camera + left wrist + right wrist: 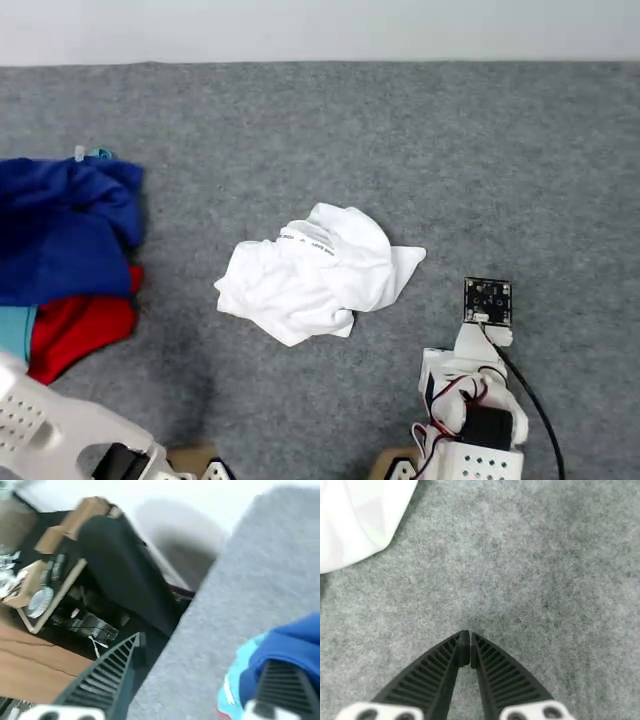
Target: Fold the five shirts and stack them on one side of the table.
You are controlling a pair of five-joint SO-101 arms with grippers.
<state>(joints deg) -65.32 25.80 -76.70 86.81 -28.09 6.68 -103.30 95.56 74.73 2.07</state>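
A crumpled white shirt (315,272) lies in the middle of the grey table (400,150). At the left edge a blue shirt (60,225) rests over a red shirt (85,330) and a teal one (14,335). My right gripper (466,649) is shut and empty, low over bare felt, with a corner of the white shirt (360,515) just ahead of it. The right arm (478,400) stands at the front right. My left gripper (207,652) is open near the table's left edge, one finger close beside the blue shirt (292,637) and the teal shirt (239,682).
The left arm's white base (50,430) sits at the front left corner. Beyond the table's left edge the left wrist view shows a dark chair (125,575) and a wooden floor (30,665). Bare felt stretches across the back and right of the table.
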